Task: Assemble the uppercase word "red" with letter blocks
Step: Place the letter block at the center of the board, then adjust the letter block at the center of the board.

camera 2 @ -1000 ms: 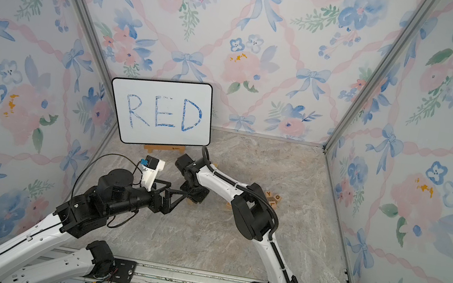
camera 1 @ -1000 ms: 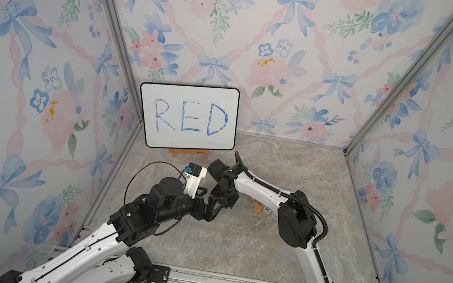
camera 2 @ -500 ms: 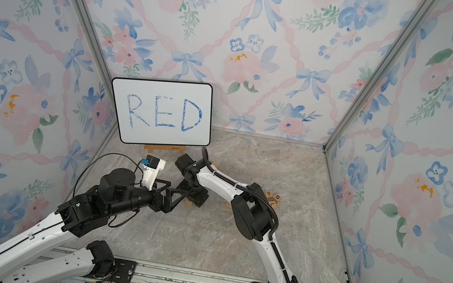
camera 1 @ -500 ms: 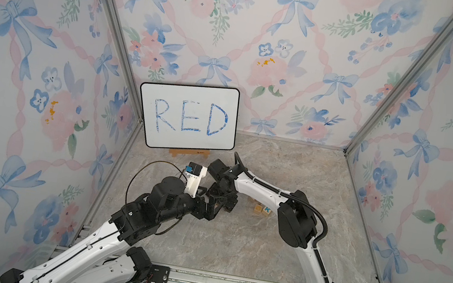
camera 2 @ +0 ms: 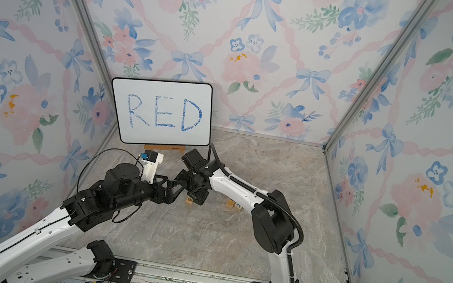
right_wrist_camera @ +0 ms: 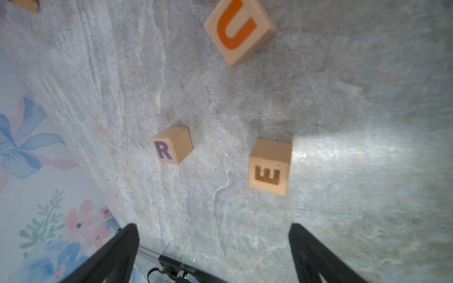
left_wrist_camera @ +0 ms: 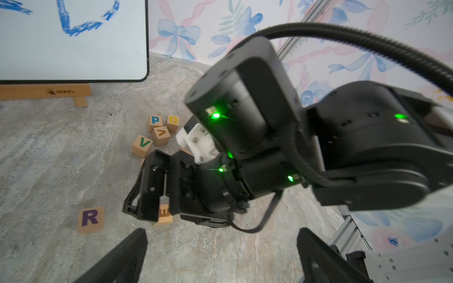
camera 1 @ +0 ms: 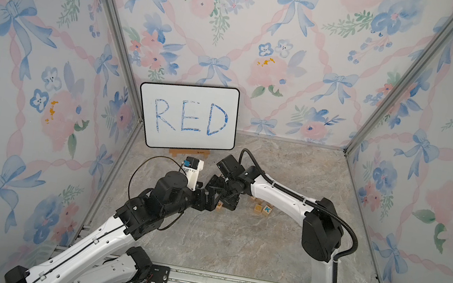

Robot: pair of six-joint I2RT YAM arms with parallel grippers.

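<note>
The R block (right_wrist_camera: 171, 144) and the E block (right_wrist_camera: 269, 167) stand on the stone floor a short gap apart, the E lying sideways to the R. My right gripper (right_wrist_camera: 215, 245) hovers open just above them and holds nothing. In the left wrist view the R block (left_wrist_camera: 90, 219) sits free, while the E block (left_wrist_camera: 164, 215) shows partly between the right gripper's spread fingers. My left gripper (left_wrist_camera: 220, 257) is open and empty, close in front of the right one. In a top view only the E block (camera 1: 219, 205) peeks out under the two grippers.
An orange U block (right_wrist_camera: 239, 29) lies just past the pair. A cluster of blocks lettered P (left_wrist_camera: 155, 120), O and V (left_wrist_camera: 142, 145) sits toward the whiteboard (camera 1: 187, 117) on its wooden stand. A K block (camera 1: 267, 209) and others lie under the right forearm.
The right gripper has gone from shut to open, letting go of the E block on the floor. The right arm has risen a little, while the left has stayed nearly in place.
</note>
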